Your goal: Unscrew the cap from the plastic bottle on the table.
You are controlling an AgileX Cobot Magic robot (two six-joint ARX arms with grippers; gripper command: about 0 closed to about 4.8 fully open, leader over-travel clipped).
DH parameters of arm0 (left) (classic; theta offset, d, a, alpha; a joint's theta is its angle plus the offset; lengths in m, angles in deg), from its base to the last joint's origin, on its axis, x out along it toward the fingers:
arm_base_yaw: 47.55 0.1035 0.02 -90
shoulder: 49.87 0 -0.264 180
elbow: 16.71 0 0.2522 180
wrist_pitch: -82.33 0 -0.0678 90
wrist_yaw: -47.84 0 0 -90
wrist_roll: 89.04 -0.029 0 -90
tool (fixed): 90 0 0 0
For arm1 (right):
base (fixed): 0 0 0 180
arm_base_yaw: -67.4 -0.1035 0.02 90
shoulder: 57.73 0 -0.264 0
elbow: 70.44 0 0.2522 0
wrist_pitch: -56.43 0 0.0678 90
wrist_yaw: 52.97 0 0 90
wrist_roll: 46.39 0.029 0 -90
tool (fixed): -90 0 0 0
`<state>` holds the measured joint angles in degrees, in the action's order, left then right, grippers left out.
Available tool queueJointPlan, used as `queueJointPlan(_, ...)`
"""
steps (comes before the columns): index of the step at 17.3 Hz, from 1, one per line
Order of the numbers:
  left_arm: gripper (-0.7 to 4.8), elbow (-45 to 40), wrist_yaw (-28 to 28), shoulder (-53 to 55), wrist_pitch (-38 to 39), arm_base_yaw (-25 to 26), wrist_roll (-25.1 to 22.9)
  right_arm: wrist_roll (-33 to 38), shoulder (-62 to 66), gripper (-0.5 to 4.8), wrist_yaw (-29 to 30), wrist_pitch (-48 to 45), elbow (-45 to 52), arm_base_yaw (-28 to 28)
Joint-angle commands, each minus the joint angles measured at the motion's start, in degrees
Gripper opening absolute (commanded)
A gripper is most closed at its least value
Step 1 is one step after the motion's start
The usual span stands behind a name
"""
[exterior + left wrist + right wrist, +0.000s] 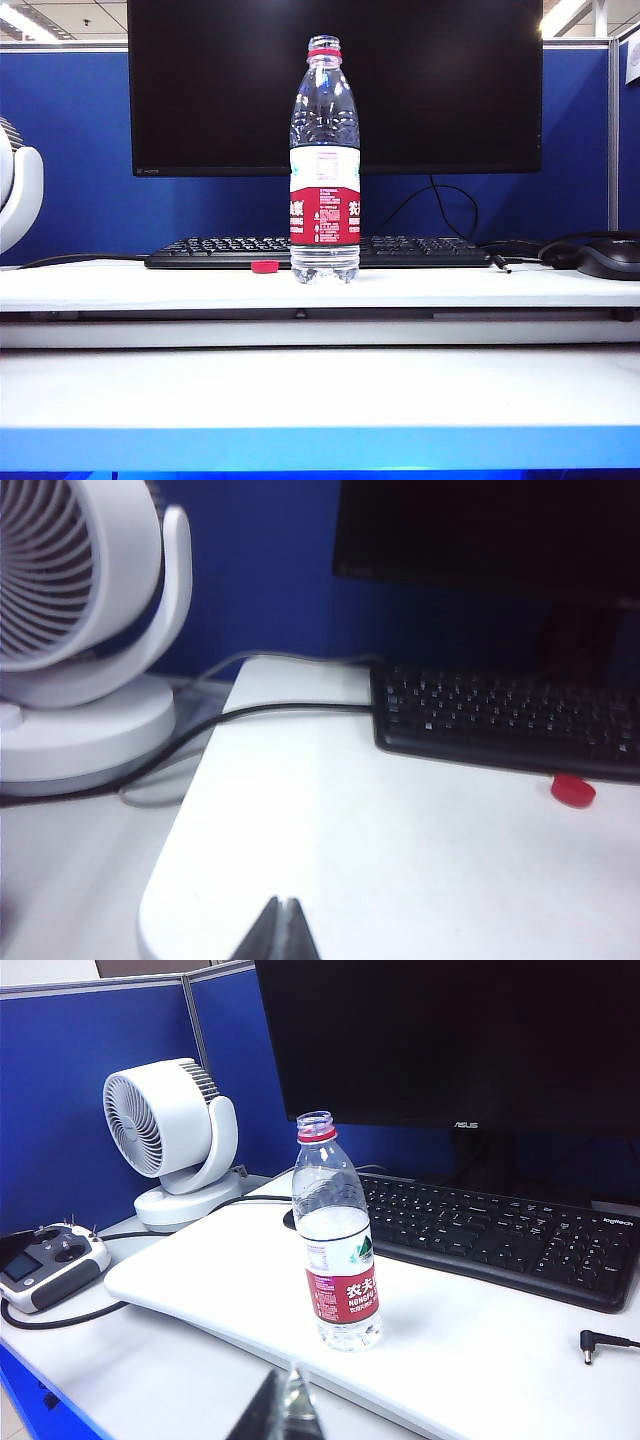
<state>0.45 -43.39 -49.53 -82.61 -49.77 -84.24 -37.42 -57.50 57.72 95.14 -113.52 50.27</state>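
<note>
With its neck open, the bottle (pixel 324 160) stands upright near the middle of the tabletop (pixel 150 285), just in front of the keyboard (pixel 210 251) and the dark monitor (pixel 230 80). Clear plastic, ribbed shoulders, red-and-white label w/ white Chinese characters, thin red ring around the neck; looks empty, no water level visible. Cap (pixel 265 267) is off: small red round piece lying flat on the tabletop, just left of the bottle base in the exterior view, right at the keyboard's front edge, apart from the bottle.

Left gripper (pixel 283 927) shows only as dark fingertips pressed together, nothing between them, over the tabletop's rounded corner; cap (pixel 573 790) well apart from it, by the keyboard (pixel 500 715). White fan (pixel 80 630) sits beside that corner on a lower surface, black cable running past.

Right gripper (pixel 284 1405) also closed, tips together, empty, low over the tabletop's near edge, short of the bottle (pixel 335 1250). Remote controller (pixel 45 1260) near the fan (pixel 175 1140). Loose black plug (pixel 592 1342) on the tabletop. Mouse (pixel 608 255) at far right.
</note>
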Motion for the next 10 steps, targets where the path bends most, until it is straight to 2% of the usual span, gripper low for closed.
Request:
queueJointPlan(1,-0.03,-1.4,0.1,-0.2,-2.3,0.0,0.3,0.0,-0.1,-0.06,0.0,-0.7,-0.1,0.0)
queueJointPlan(10,-0.03,-3.0,-1.8,-0.2,-3.5,0.0,-1.4,0.0,-0.1,-0.06,0.0,-0.7,-0.1,0.0)
